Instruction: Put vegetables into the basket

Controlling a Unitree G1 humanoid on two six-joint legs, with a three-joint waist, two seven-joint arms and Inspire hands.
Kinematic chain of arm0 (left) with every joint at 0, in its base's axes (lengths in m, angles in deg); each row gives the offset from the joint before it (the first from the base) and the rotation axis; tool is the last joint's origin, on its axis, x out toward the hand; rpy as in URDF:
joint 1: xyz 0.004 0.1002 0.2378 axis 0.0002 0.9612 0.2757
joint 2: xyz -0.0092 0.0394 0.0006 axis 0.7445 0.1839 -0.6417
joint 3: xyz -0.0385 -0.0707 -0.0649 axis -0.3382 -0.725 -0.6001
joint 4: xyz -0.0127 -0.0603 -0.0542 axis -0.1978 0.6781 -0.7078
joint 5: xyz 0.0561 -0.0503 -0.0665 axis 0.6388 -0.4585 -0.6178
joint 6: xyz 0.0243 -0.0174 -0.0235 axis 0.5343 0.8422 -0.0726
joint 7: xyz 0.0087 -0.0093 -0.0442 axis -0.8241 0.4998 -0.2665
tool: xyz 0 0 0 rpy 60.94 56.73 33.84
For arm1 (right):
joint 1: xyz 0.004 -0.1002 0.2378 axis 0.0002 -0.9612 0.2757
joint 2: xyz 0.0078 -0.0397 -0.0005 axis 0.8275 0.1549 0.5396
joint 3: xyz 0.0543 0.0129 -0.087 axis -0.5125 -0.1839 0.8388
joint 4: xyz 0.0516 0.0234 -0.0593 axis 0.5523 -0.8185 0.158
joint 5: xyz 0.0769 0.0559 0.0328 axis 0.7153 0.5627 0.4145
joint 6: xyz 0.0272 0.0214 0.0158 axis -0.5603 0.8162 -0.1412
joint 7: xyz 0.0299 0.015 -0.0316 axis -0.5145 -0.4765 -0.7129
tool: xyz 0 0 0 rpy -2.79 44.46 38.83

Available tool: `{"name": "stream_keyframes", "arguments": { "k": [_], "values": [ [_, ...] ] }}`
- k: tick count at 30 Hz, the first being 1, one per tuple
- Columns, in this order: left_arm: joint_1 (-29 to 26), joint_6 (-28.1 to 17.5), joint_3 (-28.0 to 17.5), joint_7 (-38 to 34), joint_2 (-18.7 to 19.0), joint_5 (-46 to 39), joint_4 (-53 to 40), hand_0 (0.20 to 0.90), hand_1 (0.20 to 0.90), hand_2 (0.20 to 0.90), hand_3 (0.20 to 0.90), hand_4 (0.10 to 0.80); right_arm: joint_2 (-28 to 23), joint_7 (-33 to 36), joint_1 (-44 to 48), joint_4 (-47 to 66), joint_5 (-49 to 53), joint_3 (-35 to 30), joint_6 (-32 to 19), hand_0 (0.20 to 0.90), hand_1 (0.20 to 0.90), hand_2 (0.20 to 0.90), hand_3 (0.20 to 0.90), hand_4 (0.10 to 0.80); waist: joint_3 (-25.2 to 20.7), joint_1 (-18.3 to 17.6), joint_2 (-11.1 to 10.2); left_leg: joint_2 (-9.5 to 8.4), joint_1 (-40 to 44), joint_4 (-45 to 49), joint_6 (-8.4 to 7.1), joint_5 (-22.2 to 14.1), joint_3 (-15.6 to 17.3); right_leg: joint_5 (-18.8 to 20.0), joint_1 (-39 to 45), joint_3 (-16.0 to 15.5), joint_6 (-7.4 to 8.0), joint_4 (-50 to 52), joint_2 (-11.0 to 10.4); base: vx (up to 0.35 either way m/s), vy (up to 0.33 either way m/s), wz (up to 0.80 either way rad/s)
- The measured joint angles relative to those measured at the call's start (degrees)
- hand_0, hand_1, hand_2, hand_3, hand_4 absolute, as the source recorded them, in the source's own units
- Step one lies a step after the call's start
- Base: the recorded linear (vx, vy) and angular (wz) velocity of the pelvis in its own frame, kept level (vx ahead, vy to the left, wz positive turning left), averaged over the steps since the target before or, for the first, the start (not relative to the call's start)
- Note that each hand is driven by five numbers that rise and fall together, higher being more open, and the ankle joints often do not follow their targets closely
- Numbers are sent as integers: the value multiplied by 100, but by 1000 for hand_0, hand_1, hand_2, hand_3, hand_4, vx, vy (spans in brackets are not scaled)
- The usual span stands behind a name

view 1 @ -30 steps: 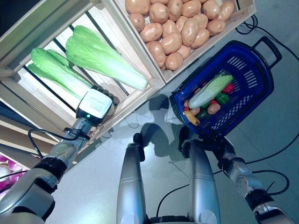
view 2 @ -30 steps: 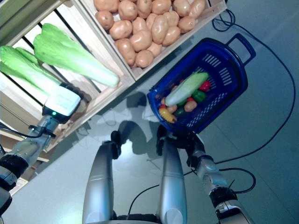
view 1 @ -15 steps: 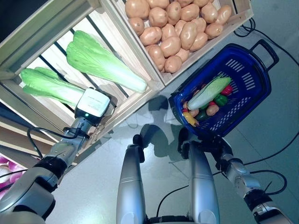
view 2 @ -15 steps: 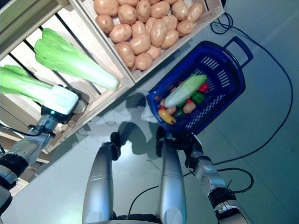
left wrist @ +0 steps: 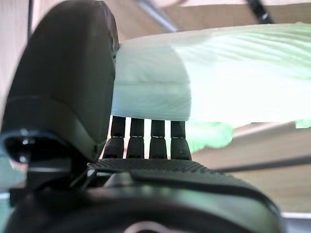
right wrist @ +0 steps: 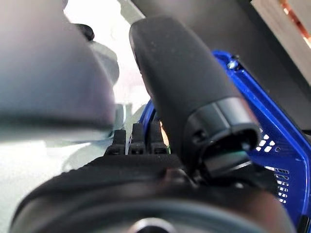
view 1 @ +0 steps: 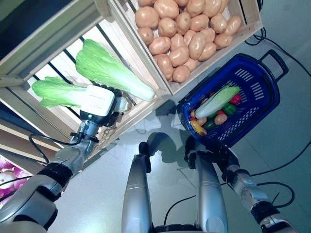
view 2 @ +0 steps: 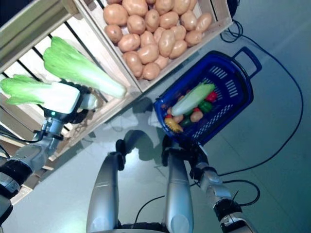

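A pale green cabbage (view 1: 56,92) is lifted at its white stem (left wrist: 155,87) by my left hand (view 1: 103,103), whose thumb (left wrist: 63,82) and fingers are curled round it, inside a slatted wooden crate (view 1: 138,108). A second cabbage (view 1: 109,70) lies just beyond it in the same crate. The blue plastic basket (view 1: 252,73) stands at the right, carrying another cabbage (view 1: 217,99), peppers and small vegetables. My right hand (view 1: 219,154) is at the basket's near edge (right wrist: 243,97), fingers open.
A crate of potatoes (view 1: 184,29) stands beside the cabbage crate, right above the basket. Purple onions (view 1: 7,170) show at the lower left on a shelf below. Grey floor lies under the basket, with a black cable (view 1: 286,48) on it.
My left hand has raised the cabbage's stem end and drawn it towards the crate's front; the cabbage has turned from slanted to nearly level. The basket stays put.
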Motion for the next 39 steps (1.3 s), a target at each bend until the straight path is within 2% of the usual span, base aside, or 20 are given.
{"name": "stream_keyframes", "arguments": {
  "k": [4, 9, 10, 12, 13, 15, 18, 20, 25, 30, 32, 33, 36, 39],
  "values": [
    [208, -54, -41, -201, -41, 216, -35, 300, 300, 300, 300, 400, 48, 0, -47, -90, 4, -50, -88, 900, 900, 900, 900, 800, -5, 77, -1, -17, 716, -633, -70, 142, 19, 29, 628, -67, 9, -389, 1, 94, -23, 6],
    [448, -260, -310, -445, -103, 143, -222, 300, 300, 300, 300, 400, 173, -1, -99, -296, 5, -242, -198, 900, 900, 900, 900, 800, -20, 183, -7, -76, 1624, -1421, -53, 341, 47, 74, 1449, -205, 73, -934, -23, 116, -47, 6],
    [491, -295, -390, -473, -131, 112, -254, 300, 300, 300, 300, 400, 204, -1, -109, -321, 5, -288, -204, 900, 900, 900, 900, 800, -22, 207, -10, -84, 1725, -1500, -49, 359, 53, 78, 1528, -211, 78, -974, -27, 188, -69, -1],
    [878, -410, -933, -615, -405, 29, -536, 300, 300, 300, 300, 400, 330, -1, -158, -469, 1, -464, -233, 900, 900, 900, 900, 800, -29, 266, -2, -112, 2201, -1859, -30, 436, 58, 93, 1962, -249, 105, -1228, -41, 184, -61, 2],
    [1110, -456, -1144, -709, -571, 13, -654, 300, 300, 300, 300, 400, 430, -1, -261, -545, 4, -548, -281, 900, 900, 900, 900, 800, -103, 271, 9, -118, 2439, -2065, -26, 483, 39, 106, 2198, -314, 130, -1391, -36, 148, -36, 10],
    [1398, -498, -1157, -890, -746, -5, -768, 300, 300, 300, 300, 400, 500, -2, -523, -649, -5, -566, -310, 900, 900, 900, 900, 800, -590, 340, 15, -132, 2495, -2330, -11, 548, 29, 121, 2241, -360, 175, -1590, -38, 198, -24, 11],
    [1940, -546, -1537, -907, -1131, -6, -1235, 300, 300, 300, 300, 400, 607, 2, -818, -695, -23, -755, -308, 900, 900, 900, 900, 800, -807, 383, 122, -154, 3056, -2797, 36, 668, 19, 231, 2848, -403, 288, -2078, -11, 171, -27, 9],
    [2295, -685, -1766, -908, -1422, -12, -1529, 300, 300, 300, 300, 400, 682, 2, -1125, -761, -36, -756, -303, 900, 900, 900, 900, 800, -1303, 408, 181, -178, 3184, -3035, 84, 703, 9, 315, 3058, -506, 364, -2435, -15, 131, -51, 12],
    [2547, -1001, -2007, -767, -1746, -169, -2071, 300, 300, 300, 300, 400, 964, 19, -1340, -1071, -36, -771, -284, 900, 900, 900, 900, 800, -1790, 433, 188, -207, 3573, -3331, 126, 731, -35, 554, 3697, -596, 461, -3184, 22, 124, -34, 9],
    [2556, -1396, -2007, -78, -1882, -1202, -2368, 300, 300, 300, 300, 400, 1038, 109, -1430, -1165, -31, -776, -285, 900, 900, 900, 900, 800, -2075, 424, 166, -239, 3794, -3511, 160, 754, 4, 801, 4081, -624, 501, -3741, 45, 67, -28, -2],
    [2594, -1545, -2019, 333, -1954, -1940, -2543, 300, 300, 300, 300, 400, 1105, 158, -1445, -1167, -20, -940, -296, 900, 900, 900, 900, 800, -2109, 416, 149, -246, 3839, -3515, 160, 754, 20, 871, 4177, -622, 506, -3866, 53, 56, -41, -2],
    [2631, -1608, -2058, 624, -2109, -2466, -2660, 300, 300, 300, 300, 400, 1110, 239, -1473, -1155, -2, -944, -302, 900, 900, 900, 900, 800, -2112, 413, 144, -246, 3865, -3516, 160, 754, 21, 889, 4219, -618, 506, -3900, 53, 45, -26, -2],
    [2671, -1638, -2057, 1144, -2452, -3492, -2758, 300, 300, 300, 300, 400, 1132, 255, -1547, -1054, 105, -943, -302, 900, 900, 900, 900, 800, -2118, 414, 134, -255, 3940, -3526, 160, 754, 32, 911, 4302, -610, 499, -3933, 64, 16, -40, -1],
    [2679, -1638, -2031, 1582, -2528, -4125, -2818, 300, 300, 300, 300, 400, 1198, 255, -1598, -806, 327, -942, -310, 900, 900, 900, 900, 800, -2143, 384, 98, -245, 3960, -3533, 159, 754, 41, 922, 4311, -606, 485, -3932, 77, 28, -38, -3]
  ]
}}
